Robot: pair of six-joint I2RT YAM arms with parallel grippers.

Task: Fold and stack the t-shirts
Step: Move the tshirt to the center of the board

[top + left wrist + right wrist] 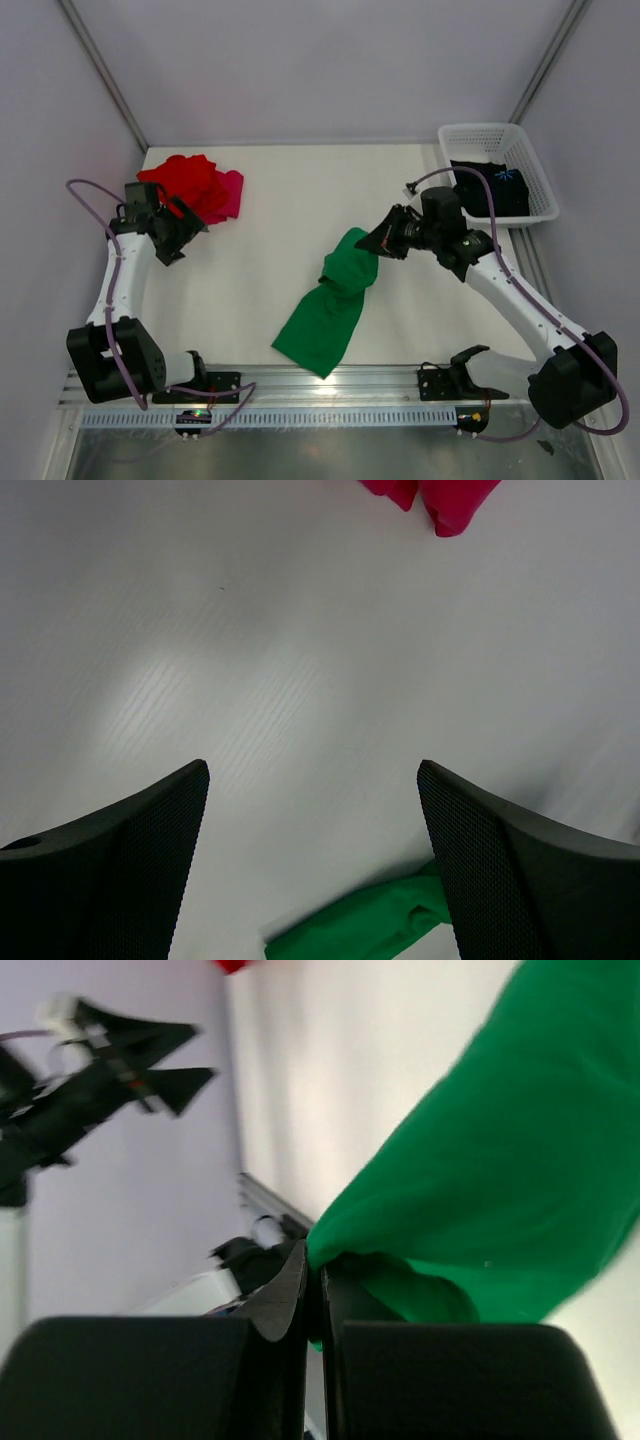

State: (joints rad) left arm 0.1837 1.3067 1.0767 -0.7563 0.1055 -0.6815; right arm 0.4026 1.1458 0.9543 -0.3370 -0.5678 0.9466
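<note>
The right gripper (372,243), jaws clamped on the far end of the plain green shirt (330,310), is holding it up mid-table, while the left gripper (183,235), jaws apart, is hovering beside the crumpled red shirt (185,180) and pink shirt (232,190) at far left, and the black shirt (490,188), its blue print unreadable, is lying in the far-right basket (540,170).

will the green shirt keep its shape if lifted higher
Probably not: the green t-shirt hangs in soft folds from the shut right gripper, so it looks floppy. Its lower end would likely drag along the table. It seems light, since a small pinch carries it.
</note>
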